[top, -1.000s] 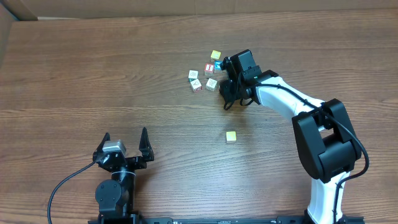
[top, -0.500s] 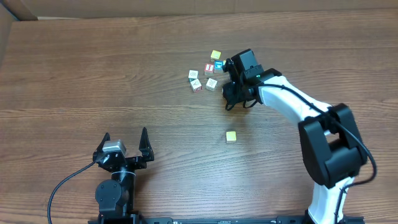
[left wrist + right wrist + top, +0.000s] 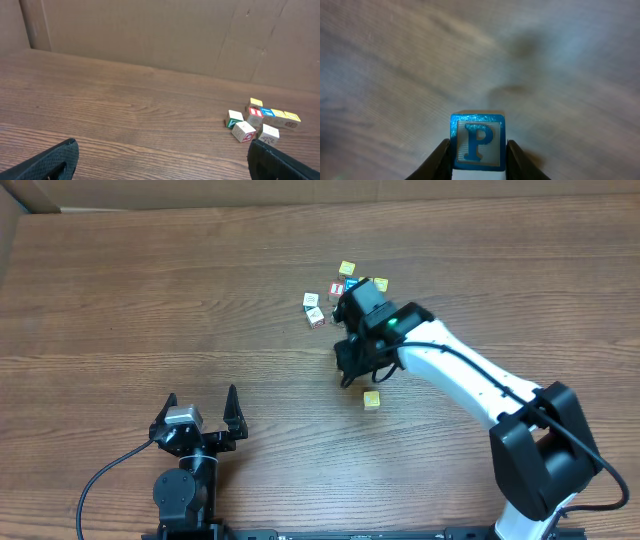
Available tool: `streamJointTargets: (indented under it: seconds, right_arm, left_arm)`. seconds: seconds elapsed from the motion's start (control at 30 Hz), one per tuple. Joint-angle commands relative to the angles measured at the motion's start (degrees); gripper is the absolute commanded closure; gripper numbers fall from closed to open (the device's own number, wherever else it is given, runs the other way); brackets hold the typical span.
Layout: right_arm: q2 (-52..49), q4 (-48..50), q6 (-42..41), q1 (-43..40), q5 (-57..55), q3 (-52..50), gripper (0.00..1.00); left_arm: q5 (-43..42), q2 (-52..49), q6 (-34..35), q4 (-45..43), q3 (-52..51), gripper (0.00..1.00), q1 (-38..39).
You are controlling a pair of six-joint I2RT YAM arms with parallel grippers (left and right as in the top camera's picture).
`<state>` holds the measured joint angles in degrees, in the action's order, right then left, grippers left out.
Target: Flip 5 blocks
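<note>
My R tool [image 3: 350,370] clamps the blue "P" block [image 3: 477,141] over the tabletop [image 3: 150,300], ctr frame. Other blocks [image 3: 311,300] cluster upper ctr; a yellow block [image 3: 371,399] lies just below. L tool [image 3: 202,398] gapes wide, lower left.

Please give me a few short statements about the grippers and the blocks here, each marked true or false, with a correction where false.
1. The right gripper holds the P block between its fingers. True.
2. The left gripper is shut on a block. False: it is wide open and holds nothing.
3. One yellow block lies apart from the cluster. True.
4. The letter P is red. False: it is blue, with a blue border.
</note>
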<state>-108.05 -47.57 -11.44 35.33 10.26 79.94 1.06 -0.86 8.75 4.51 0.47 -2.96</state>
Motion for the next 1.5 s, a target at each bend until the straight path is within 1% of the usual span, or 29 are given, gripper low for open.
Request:
streamJointTargets:
  seconds: [0.0, 0.1, 0.3, 0.4, 0.53, 0.7, 0.83, 0.9, 1.03, 1.2, 1.3, 1.33, 1.37, 1.43, 1.47]
  right_arm:
    - [0.74, -1.27, -9.05, 2.67, 0.26, 0.57, 0.75]
    - [0.7, -1.4, -12.04, 4.98, -1.11, -0.48, 0.75]
    - [0.68, -0.87, -19.58, 8.79, -7.67, -4.92, 0.74]
    - [0.68, 2.14, -21.22, 10.4, -8.33, -7.65, 0.74]
    - [0.68, 3.37, -24.26, 11.41, -10.56, -8.87, 0.73]
    - [0.68, 3.37, -24.59, 11.58, -11.65, -8.98, 0.62]
    - [0.68, 3.37, -24.61, 11.58, -11.45, -8.98, 0.46]
    - [0.68, 3.39, -24.61, 11.58, -11.45, -8.98, 0.4]
    - [0.68, 3.98, -24.52, 11.58, -11.5, -8.02, 0.37]
    - [0.68, 3.08, -21.94, 10.88, -11.72, -2.29, 0.37]
    - [0.68, 3.61, -21.29, 10.67, -12.07, 0.04, 0.37]
    - [0.68, 4.52, -21.05, 10.67, -12.13, 0.15, 0.39]
    - [0.68, 5.14, -20.52, 10.67, -12.13, 0.13, 0.44]
    - [0.66, 5.31, -20.0, 10.67, -12.26, -0.07, 0.68]
    - [0.66, 5.05, -20.02, 10.67, -12.37, -0.11, 0.82]
  left_arm:
    - [-0.63, 0.61, -1.05, -0.11, -0.2, 0.0, 0.35]
    - [-0.63, 0.61, -1.05, -0.11, -0.2, 0.0, 0.35]
    - [-0.63, 0.61, -1.05, -0.11, -0.2, 0.0, 0.35]
    - [-0.63, 0.61, -1.05, -0.11, -0.2, 0.0, 0.35]
    - [-0.63, 0.61, -1.05, -0.11, -0.2, 0.0, 0.35]
    - [-0.63, 0.61, -1.05, -0.11, -0.2, 0.0, 0.35]
    - [-0.63, 0.61, -1.05, -0.11, -0.2, 0.0, 0.35]
    - [-0.63, 0.61, -1.05, -0.11, -0.2, 0.0, 0.35]
    - [-0.63, 0.61, -1.05, -0.11, -0.2, 0.0, 0.35]
    - [-0.63, 0.61, -1.05, -0.11, -0.2, 0.0, 0.35]
    - [-0.63, 0.61, -1.05, -0.11, -0.2, 0.0, 0.35]
    - [-0.63, 0.61, -1.05, -0.11, -0.2, 0.0, 0.35]
    - [-0.63, 0.61, -1.05, -0.11, -0.2, 0.0, 0.35]
    - [-0.63, 0.61, -1.05, -0.11, -0.2, 0.0, 0.35]
    - [-0.63, 0.61, -1.05, -0.11, -0.2, 0.0, 0.35]
